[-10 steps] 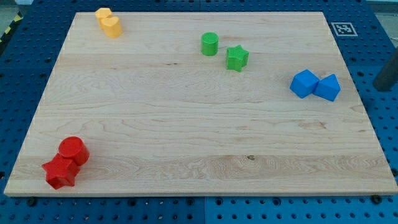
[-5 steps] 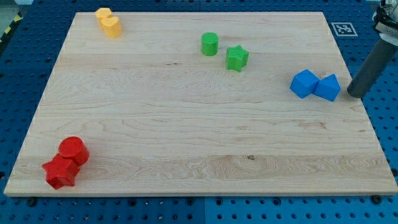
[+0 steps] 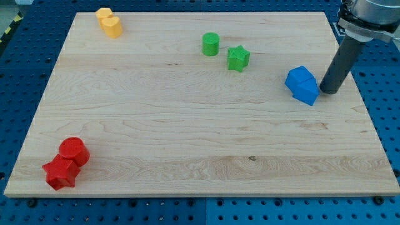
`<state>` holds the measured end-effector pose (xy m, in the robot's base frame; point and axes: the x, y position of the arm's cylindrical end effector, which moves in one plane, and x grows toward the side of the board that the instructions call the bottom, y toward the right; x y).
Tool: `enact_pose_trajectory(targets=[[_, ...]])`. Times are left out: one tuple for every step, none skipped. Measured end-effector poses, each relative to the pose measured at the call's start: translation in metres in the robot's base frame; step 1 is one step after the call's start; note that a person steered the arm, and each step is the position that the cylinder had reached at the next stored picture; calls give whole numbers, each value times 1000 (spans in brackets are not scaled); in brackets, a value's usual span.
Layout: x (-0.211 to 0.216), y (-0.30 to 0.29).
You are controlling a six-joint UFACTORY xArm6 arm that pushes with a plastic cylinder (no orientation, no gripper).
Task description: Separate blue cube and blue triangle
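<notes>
While the pair is still joined: the blue cube [image 3: 299, 79] and blue triangle [image 3: 307, 93] sit touching near the right edge of the worktop [image 3: 187, 119], cube toward the view's upper left, triangle toward the lower right.
Tip position: my tip [image 3: 327, 91] stands just to the view's right of the triangle, touching it or very nearly so; which of the two cannot be told.
Key relation: both blocks lie to the view's left of the tip, and their shared axis runs from upper left to lower right, so a straight leftward push would likely carry both together; a wedge into the seam looks the better line.
Hand state: the arm has no hand, only a dark rod, so nothing opens, closes or is held.
Other blocks: green cylinder [image 3: 210, 44] and green star [image 3: 237, 58] at upper centre, yellow blocks [image 3: 109, 23] at upper left, red blocks [image 3: 66, 162] at lower left, all well apart from the blue pair.
Writing: none readable; a black-and-white marker tag [image 3: 345, 29] sits just off the upper right corner.
</notes>
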<state>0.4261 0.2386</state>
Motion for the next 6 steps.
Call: enact_pose_trajectory(targets=[[-1, -10], [-1, -45], [-1, -78], [-1, -82], [-2, -71], [-7, -76]])
